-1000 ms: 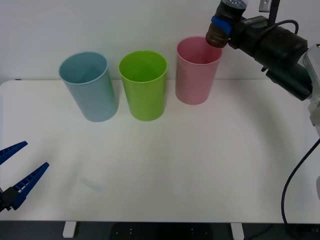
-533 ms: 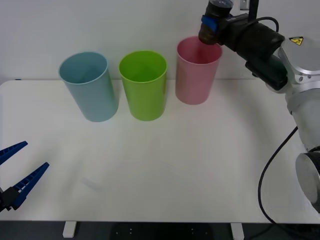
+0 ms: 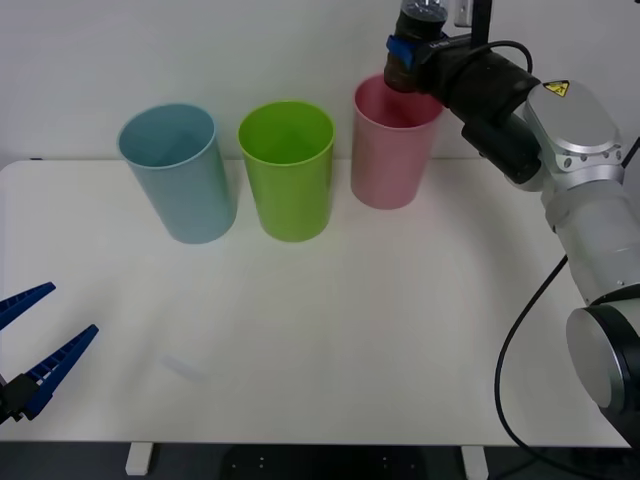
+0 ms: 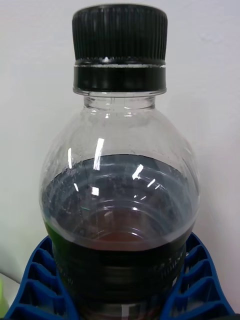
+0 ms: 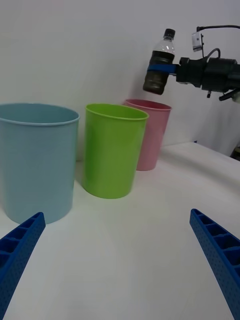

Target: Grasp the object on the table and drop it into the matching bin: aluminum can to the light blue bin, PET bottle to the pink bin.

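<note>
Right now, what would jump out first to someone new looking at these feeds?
The PET bottle, held in the right gripper above the pink bin at the table's far side. Next, the row of bins: light blue bin, lime green bin, pink. The left gripper waits open at the near-left edge.

A lime green bin (image 3: 287,170) stands upright in front of a plain white wall (image 3: 200,50).

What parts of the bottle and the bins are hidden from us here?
- PET bottle: its bottom is cut off by the right wrist view's edge and covered by the right gripper fingers.
- Pink bin: in the front view, the bottle and right arm cover part of its rim and inside.
- Light blue bin: its floor is hidden by its own wall in the left wrist view.
</note>
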`<state>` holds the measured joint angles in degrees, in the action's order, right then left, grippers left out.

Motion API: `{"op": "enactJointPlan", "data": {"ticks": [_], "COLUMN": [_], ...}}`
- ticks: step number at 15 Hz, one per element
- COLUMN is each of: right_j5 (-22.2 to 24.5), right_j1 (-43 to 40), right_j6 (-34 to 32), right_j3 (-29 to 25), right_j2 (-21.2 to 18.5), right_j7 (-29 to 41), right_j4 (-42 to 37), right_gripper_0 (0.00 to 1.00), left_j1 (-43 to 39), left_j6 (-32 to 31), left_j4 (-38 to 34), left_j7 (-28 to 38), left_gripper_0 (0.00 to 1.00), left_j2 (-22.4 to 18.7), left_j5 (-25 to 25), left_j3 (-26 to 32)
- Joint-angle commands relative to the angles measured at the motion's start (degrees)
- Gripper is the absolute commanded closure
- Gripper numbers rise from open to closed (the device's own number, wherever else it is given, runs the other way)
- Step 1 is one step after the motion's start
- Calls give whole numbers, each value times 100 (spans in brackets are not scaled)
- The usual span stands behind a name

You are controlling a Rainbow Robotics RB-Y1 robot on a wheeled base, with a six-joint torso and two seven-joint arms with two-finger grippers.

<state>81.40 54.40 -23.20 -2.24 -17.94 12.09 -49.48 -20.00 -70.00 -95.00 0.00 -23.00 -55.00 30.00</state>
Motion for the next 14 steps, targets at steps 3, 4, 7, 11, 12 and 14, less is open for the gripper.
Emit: {"op": "enactJointPlan", "data": {"ticks": [3, 4, 7, 11, 12, 14], "right_j5": [-1, -1, -89, -256, -256, -256], "right_j1": [9, 9, 1, -52, -105, -395], "right_j6": [0, 0, -35, -193, -229, -237], "right_j3": [5, 5, 13, -92, -127, -171], "right_j2": [-8, 1, 1, -8, -17, -34], "right_j7": [-136, -163, -207, -268, -268, -207], "right_j4": [-9, -36, -36, -53, -115, -501], "right_gripper_0": [0, 0, 0, 0, 0, 0], "left_j1": [0, 0, 0, 0, 0, 0], "left_j6": [0, 0, 0, 0, 0, 0], "left_j4": [0, 0, 0, 0, 0, 0], "left_j7": [0, 0, 0, 0, 0, 0], "left_gripper_0": [0, 0, 0, 0, 0, 0], "left_j2": [0, 0, 0, 0, 0, 0], "left_j5": [0, 0, 0, 0, 0, 0], "left_j3": [0, 0, 0, 0, 0, 0]}}
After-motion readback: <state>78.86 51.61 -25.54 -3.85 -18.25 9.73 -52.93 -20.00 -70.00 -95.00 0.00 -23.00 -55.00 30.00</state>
